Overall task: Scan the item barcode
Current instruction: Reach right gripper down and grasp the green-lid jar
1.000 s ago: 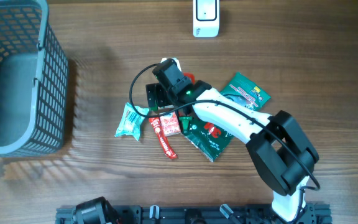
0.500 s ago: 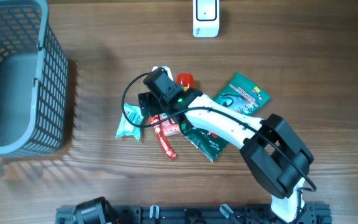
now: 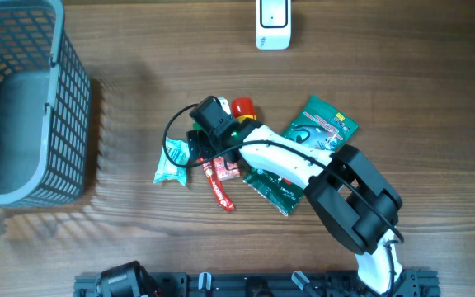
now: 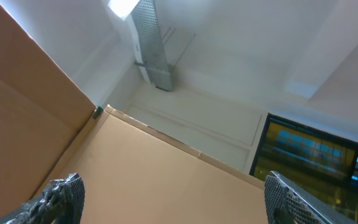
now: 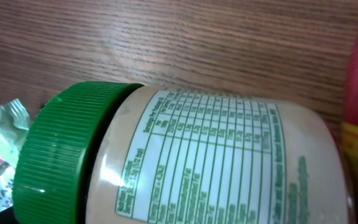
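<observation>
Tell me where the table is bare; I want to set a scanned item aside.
Bare wood lies between the basket and the teal packet, between the scanner and the pile, and right of the green packet. The front-left strip below the red stick is also free. The middle is crowded: packets overlap there under the right arm.
</observation>
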Available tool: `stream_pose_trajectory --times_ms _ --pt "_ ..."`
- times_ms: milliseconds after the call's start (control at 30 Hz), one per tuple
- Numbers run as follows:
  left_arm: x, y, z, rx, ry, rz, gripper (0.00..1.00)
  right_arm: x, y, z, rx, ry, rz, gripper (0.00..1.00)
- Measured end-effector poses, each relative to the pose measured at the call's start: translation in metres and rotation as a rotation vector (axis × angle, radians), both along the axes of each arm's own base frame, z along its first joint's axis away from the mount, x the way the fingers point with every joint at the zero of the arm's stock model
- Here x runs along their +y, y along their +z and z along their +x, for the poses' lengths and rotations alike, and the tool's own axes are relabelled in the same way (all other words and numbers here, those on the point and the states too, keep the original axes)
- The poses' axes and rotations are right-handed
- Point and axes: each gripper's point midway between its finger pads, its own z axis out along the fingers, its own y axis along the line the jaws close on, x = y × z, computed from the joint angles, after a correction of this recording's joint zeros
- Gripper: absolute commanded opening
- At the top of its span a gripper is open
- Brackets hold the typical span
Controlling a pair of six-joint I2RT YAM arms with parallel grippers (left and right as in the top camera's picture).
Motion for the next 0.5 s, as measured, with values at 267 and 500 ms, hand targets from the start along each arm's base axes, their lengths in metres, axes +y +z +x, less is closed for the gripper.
stream_pose_trajectory --times_ms 267,500 --pt "0.0 0.0 0.0 0.0 0.0 -0.001 0.81 -0.001 0.003 0.001 0.019 -0.012 -0.004 0.83" --pt "0.0 0.0 0.0 0.0 0.0 0.0 0.81 -0.022 0.012 -0.012 0.139 -0.026 -0.093 0.82"
